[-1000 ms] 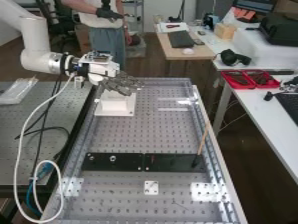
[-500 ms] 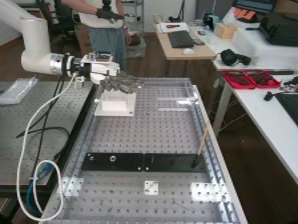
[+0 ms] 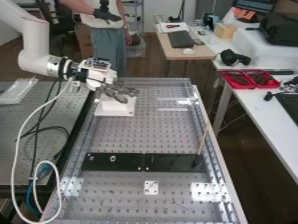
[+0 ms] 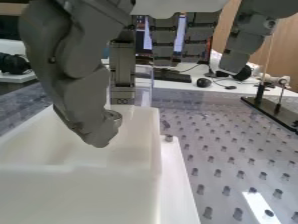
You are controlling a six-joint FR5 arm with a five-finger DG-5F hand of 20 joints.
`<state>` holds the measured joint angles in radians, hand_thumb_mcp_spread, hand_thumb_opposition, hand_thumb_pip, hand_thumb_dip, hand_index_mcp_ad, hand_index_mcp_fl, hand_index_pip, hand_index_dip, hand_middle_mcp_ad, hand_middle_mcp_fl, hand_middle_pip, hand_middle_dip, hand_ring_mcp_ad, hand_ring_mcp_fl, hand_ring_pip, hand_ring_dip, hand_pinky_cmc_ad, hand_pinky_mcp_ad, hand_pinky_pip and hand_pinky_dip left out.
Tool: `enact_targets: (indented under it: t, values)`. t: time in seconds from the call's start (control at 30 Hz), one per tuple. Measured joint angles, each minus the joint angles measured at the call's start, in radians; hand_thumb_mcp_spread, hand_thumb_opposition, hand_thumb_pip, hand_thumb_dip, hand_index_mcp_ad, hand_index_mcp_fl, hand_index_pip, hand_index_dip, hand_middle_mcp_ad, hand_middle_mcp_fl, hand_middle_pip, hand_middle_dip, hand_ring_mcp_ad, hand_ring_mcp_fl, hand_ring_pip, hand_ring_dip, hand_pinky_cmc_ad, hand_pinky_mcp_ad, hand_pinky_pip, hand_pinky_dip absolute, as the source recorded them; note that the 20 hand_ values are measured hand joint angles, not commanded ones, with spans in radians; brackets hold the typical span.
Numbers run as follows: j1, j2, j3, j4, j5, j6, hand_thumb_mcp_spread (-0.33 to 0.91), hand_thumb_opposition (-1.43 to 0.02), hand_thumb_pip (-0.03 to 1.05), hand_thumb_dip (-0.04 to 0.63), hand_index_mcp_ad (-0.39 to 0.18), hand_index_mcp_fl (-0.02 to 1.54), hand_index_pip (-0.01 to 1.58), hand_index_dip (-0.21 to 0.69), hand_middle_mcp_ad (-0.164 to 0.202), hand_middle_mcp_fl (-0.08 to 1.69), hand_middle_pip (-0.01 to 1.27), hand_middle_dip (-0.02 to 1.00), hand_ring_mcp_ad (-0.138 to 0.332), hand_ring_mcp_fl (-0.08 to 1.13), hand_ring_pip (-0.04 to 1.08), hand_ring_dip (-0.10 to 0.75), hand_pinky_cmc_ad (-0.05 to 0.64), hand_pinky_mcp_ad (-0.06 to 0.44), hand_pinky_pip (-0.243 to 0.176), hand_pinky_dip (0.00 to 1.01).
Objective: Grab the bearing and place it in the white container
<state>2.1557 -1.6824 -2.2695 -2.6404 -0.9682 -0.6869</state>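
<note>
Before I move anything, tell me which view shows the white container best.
The wrist view: it looks into the white container from close by, showing inner walls and rim, though the hand covers part. The high view shows it small, from outside, partly behind the hand.

there is room over the perforated grey bench top (image 3: 130, 135) between the white, boxy container (image 3: 116, 106) and the flat black panels (image 3: 126, 162); the container's walls block sideways entry, and a thin tan rod (image 3: 203, 141) rises beside it all.
</note>
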Motion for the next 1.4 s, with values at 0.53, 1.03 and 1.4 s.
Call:
enact_targets:
  t: [0.53,1.03,1.4]
  values:
    - [-0.023,0.047,0.020,-0.038,0.002,0.028,0.29,-0.79,0.65,0.253,-0.152,0.02,1.03,0.141,0.080,0.01,0.12,0.20,0.112,0.00,0.09,0.082,0.380,0.281,-0.075,0.26]
    - [-0.287,0.125,0.244,-0.162,-0.326,-0.066,0.16,-0.70,0.52,0.140,-0.113,0.02,0.41,0.147,0.087,0.01,0.13,0.20,0.131,0.00,0.09,0.087,0.398,0.278,-0.089,0.30]
    - [-0.472,0.039,0.433,-0.232,-0.520,-0.056,0.11,-0.62,0.43,0.033,-0.073,0.04,0.17,0.271,0.089,0.01,0.12,0.20,0.155,0.00,0.09,0.087,0.429,0.314,-0.105,0.29]
